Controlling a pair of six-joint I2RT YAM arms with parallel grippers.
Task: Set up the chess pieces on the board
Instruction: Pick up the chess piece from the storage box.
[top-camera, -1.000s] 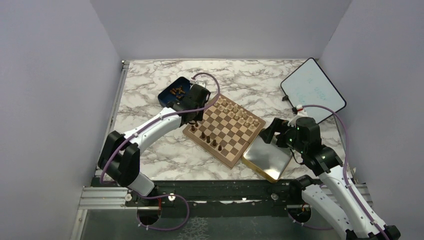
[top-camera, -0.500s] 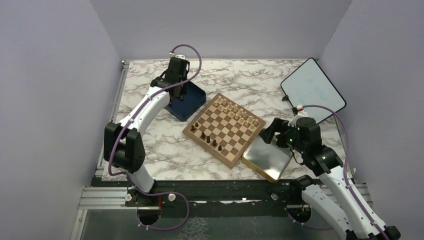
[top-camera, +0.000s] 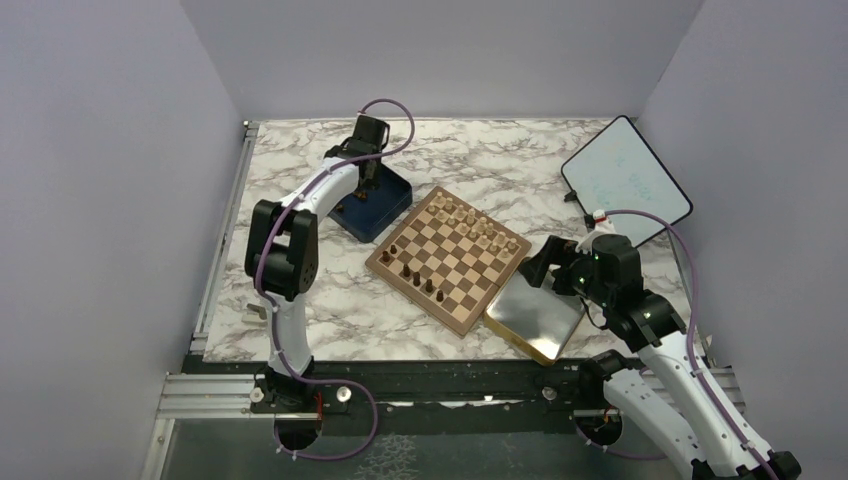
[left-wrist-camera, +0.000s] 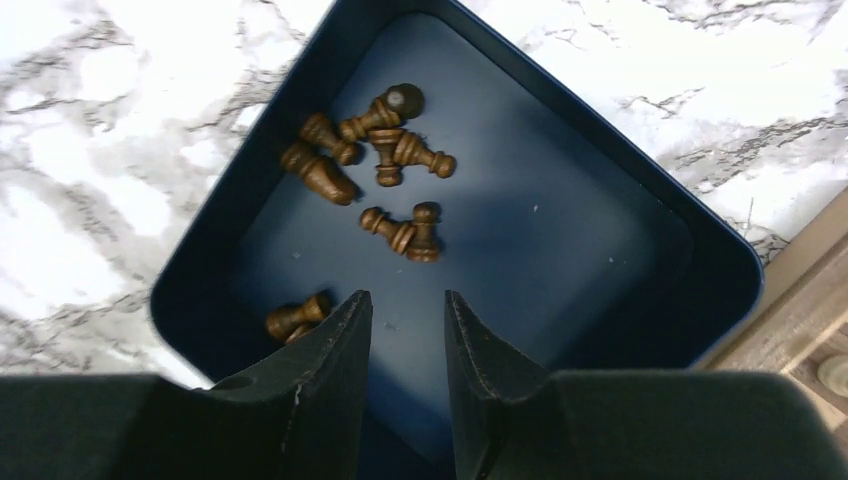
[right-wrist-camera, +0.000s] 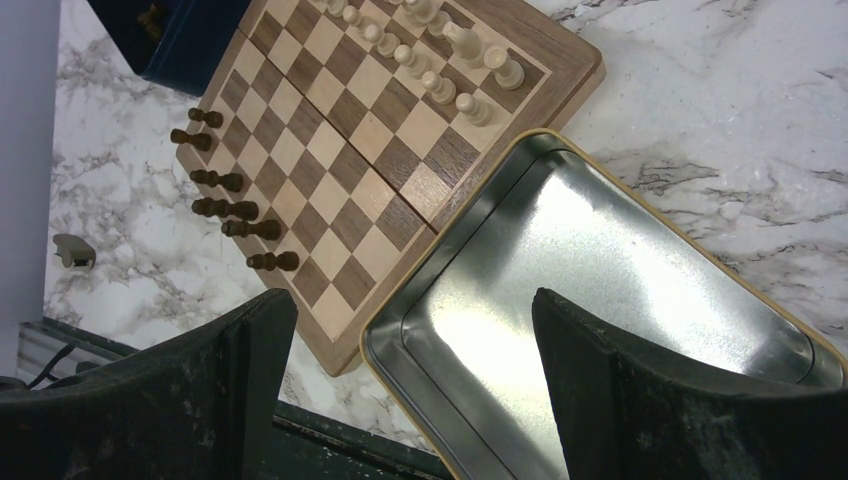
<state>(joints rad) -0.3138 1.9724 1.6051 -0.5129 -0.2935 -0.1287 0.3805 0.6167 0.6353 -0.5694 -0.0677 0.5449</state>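
Several dark brown chess pieces (left-wrist-camera: 385, 135) lie loose in the dark blue box (left-wrist-camera: 600, 230). My left gripper (left-wrist-camera: 408, 296) hovers over the box floor, open by a narrow gap and empty, with one piece (left-wrist-camera: 293, 318) just left of its left finger. In the top view the left gripper (top-camera: 368, 180) is over the box (top-camera: 385, 208). Several dark pieces (top-camera: 410, 270) stand along the near-left side of the board (top-camera: 470, 282). My right gripper (right-wrist-camera: 415, 300) is wide open and empty above the tray, beside the board (right-wrist-camera: 340, 150) and its dark pieces (right-wrist-camera: 225, 210).
Pale beige pieces (top-camera: 470, 222) stand on the board's far-right rows, also seen in the right wrist view (right-wrist-camera: 430, 60). A gold-rimmed metal tray (top-camera: 535, 318) touches the board's near-right edge. A whiteboard (top-camera: 625, 180) lies at the back right. A small white object (top-camera: 258, 312) lies near the left front.
My left arm has swung from the board's left corner back to over the blue box and lowered there. The right arm has not moved.
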